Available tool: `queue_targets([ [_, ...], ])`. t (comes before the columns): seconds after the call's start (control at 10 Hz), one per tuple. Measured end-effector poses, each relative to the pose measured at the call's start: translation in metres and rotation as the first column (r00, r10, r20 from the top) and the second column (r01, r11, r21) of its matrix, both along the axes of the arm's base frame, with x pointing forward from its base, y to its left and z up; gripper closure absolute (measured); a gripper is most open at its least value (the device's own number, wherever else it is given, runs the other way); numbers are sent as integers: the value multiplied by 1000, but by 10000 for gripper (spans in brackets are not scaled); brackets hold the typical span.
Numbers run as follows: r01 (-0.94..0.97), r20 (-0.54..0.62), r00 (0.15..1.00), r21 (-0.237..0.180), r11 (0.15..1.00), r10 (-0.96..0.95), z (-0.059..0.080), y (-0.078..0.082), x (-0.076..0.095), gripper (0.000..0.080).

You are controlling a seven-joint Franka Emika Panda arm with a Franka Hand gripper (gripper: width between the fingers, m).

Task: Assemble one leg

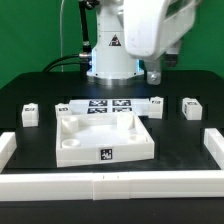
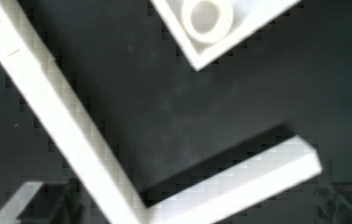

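Your jaws are released and empty: in the wrist view the two dim fingers [image 2: 34, 205] stand well apart, with only dark surface and a white rail [image 2: 48, 90] between them. In the exterior view they hover high above the table without touching it. I judge this a pre-grasp stance, since the height leaves you room to line up before descending.

One leg lies on the black surface [image 1: 178, 135] just beside the marker board [image 1: 105, 105], on the exterior view's right of it. It is clear of its neighbours, so the fingers can straddle it. Another leg [image 1: 190, 108] sits further toward the exterior view's right, and a third [image 1: 30, 115] lies well apart on the left.

The tray [image 1: 100, 140] rests in the middle with its rim up, presumably so it can take the legs. The rail fences the work area, likely to keep parts from sliding off. No leg looks fitted yet, so I judge the task barely begun.
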State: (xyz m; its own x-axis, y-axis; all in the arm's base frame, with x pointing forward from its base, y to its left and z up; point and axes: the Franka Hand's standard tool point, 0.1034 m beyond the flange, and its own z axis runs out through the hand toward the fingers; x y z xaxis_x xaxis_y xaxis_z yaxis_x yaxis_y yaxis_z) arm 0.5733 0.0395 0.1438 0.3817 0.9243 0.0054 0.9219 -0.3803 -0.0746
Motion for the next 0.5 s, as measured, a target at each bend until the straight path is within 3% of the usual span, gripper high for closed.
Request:
queue_targets([
  [0.3, -29, -16, 999, 10, 1000, 30, -32, -20, -31, 150],
  [0.5, -30, -16, 999, 9, 999, 31, -32, -20, -30, 150],
])
